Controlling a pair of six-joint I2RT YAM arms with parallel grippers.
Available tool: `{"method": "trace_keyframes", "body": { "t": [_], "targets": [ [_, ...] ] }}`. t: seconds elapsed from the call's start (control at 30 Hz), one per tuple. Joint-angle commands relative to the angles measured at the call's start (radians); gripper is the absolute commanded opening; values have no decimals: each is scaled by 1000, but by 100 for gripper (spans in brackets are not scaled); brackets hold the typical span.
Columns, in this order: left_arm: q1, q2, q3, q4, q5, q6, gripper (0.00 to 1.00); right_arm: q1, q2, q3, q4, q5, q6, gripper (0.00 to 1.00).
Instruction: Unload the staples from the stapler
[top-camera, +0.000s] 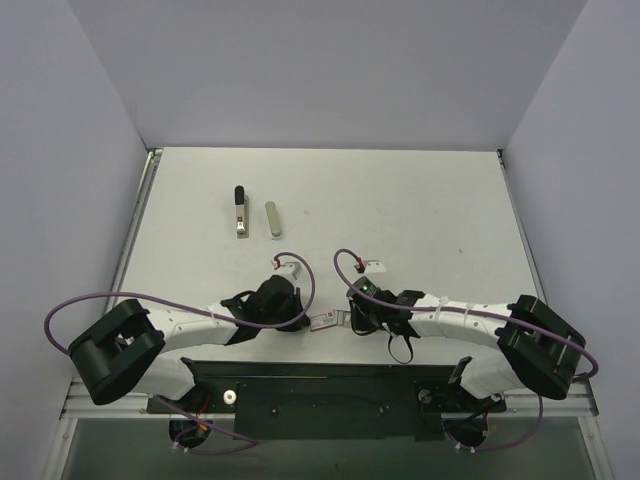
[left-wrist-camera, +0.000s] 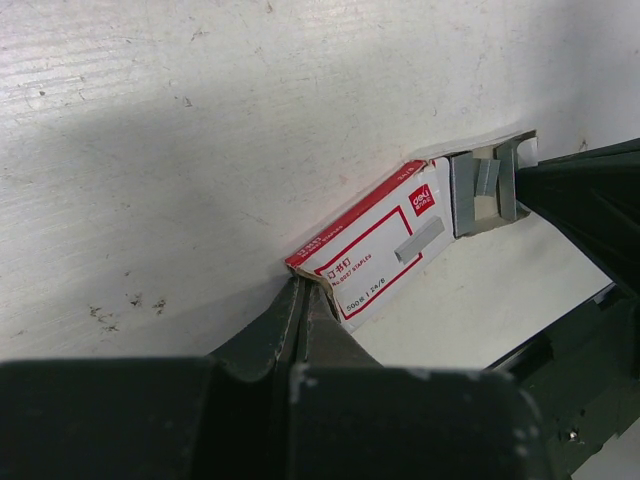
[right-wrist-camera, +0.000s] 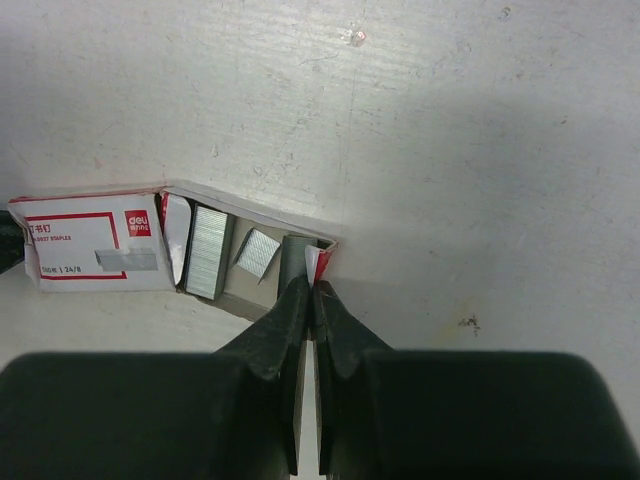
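The stapler (top-camera: 240, 212), silver with a black end, lies at the far left of the table, well away from both grippers. Beside it, to the right, lies a second, pale green-grey stapler. Near the arm bases, both grippers hold a small red-and-white staple box (top-camera: 324, 321) between them. My left gripper (left-wrist-camera: 303, 290) is shut on the box's (left-wrist-camera: 375, 255) closed corner. My right gripper (right-wrist-camera: 312, 288) is shut on the torn flap (right-wrist-camera: 318, 262) at its open end. Inside the open box (right-wrist-camera: 95, 245) lie loose blocks of staples (right-wrist-camera: 207, 252).
Purple cables (top-camera: 90, 300) loop out from both wrists over the near part of the table. Grey walls close the table on the left, back and right. The black mounting rail (top-camera: 320, 395) runs along the near edge.
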Motion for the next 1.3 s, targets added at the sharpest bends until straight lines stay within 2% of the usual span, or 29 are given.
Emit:
{"method": "trace_keyframes", "body": {
  "t": [0.0,0.5,1.27],
  "targets": [
    [-11,28,9,-57,-13,-1,0,26,-12,-9,-15,31,14,0],
    [-13,22,11,-69,-21,3,0,61,-87,-52,-59,80,37,0],
    [-27,5,17,-95,-24,3,0,122,-18,-15,-84,160,132,0]
  ]
}}
